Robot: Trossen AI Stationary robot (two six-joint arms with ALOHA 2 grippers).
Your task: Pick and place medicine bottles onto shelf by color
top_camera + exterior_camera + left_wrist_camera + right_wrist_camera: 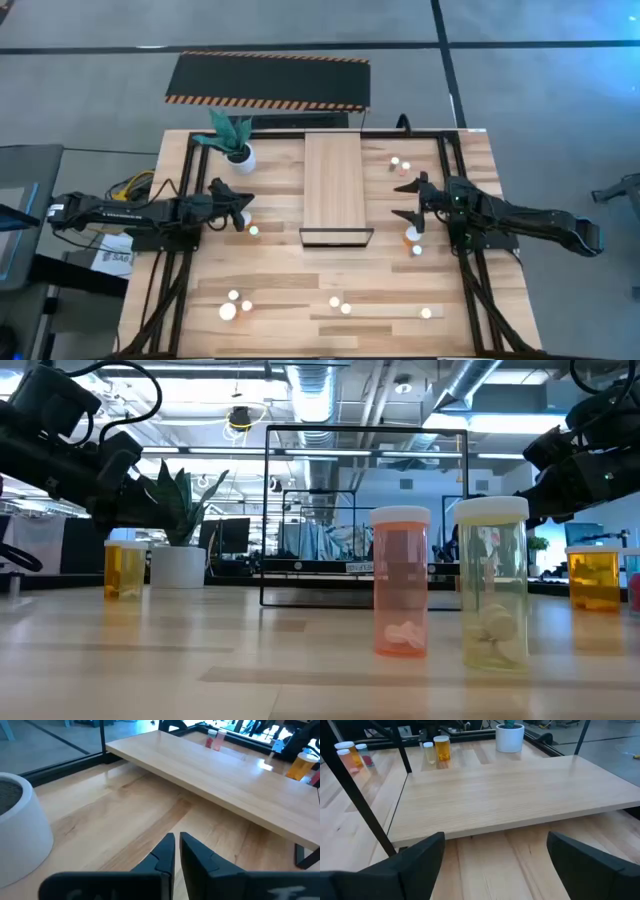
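In the middle of the high view we see the shelf [335, 183], a long pale board raised above the table [280, 290]. The left pincer [243, 211] is at the left of the shelf, pressed together and holding nothing. The right pincer [408, 200] is at the right of the shelf, spread wide and empty. Some medicine bottles [285, 304] stand low in the frame, and a few more are near the right pincer. A white pot [241, 157] with a green plant is at the upper left of the shelf.

In the low view we see a pink bottle [401, 582] and a yellowish bottle [492, 582] close up, right of the middle. One orange bottle [125, 567] stands far left and another orange bottle [594, 577] far right.

In the left wrist view the two dark fingers [165, 854] almost touch. The shelf [220, 780] crosses the upper half.

In the right wrist view the fingers [422, 852] are far apart, with the shelf [510, 795] right in front of them.
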